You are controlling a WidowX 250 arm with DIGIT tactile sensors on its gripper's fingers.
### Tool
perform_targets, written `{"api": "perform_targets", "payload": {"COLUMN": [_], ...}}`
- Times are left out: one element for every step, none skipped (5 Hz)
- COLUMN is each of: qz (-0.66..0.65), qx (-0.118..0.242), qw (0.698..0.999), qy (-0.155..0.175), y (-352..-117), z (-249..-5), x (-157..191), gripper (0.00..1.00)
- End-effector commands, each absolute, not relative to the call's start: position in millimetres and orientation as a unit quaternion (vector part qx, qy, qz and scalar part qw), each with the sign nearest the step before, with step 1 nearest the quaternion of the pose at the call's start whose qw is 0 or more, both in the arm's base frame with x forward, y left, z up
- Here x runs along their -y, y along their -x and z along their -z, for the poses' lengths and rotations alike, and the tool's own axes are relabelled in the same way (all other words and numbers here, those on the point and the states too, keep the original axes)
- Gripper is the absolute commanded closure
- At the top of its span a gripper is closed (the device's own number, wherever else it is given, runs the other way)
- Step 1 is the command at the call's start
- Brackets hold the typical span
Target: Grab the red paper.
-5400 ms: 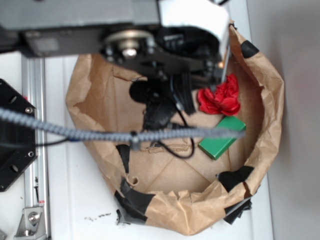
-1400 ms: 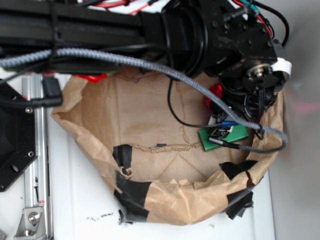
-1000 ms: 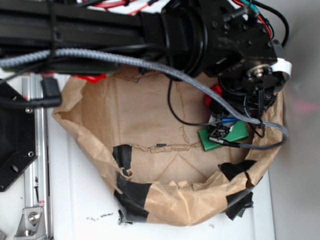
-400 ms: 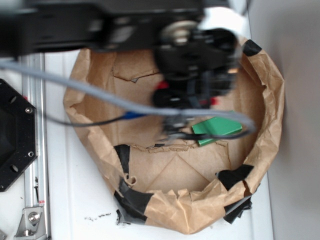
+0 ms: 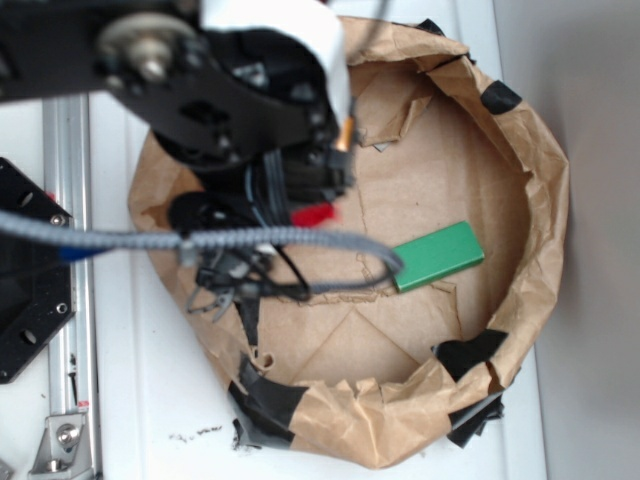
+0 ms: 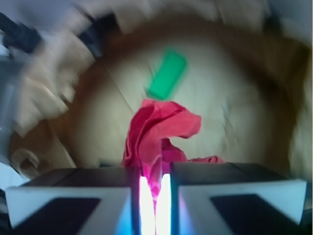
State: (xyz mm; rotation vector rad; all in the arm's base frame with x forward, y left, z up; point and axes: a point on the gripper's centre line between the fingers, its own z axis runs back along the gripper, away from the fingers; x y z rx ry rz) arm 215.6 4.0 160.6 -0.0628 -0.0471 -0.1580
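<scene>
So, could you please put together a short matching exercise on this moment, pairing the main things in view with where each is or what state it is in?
Things:
1. red paper
2. green block
3. gripper
4. brown paper

States:
A. lying flat on the brown floor, touched by nothing
B. crinkled into a bowl-like wall, patched with black tape
C. pinched and hanging, lifted clear of the floor
D. fingers closed to a narrow gap

Pairs: 1-C, 2-A, 3-D, 4-B
</scene>
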Motion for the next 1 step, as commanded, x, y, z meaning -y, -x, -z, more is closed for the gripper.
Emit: {"api": "perform_targets", "payload": {"qz": [0.015], "qx": [0.036], "qw": [0.998], "qy": [0.050], "y": [-231.7], "z": [-162.5], "x": [-11.0], "gripper": [1.00]}}
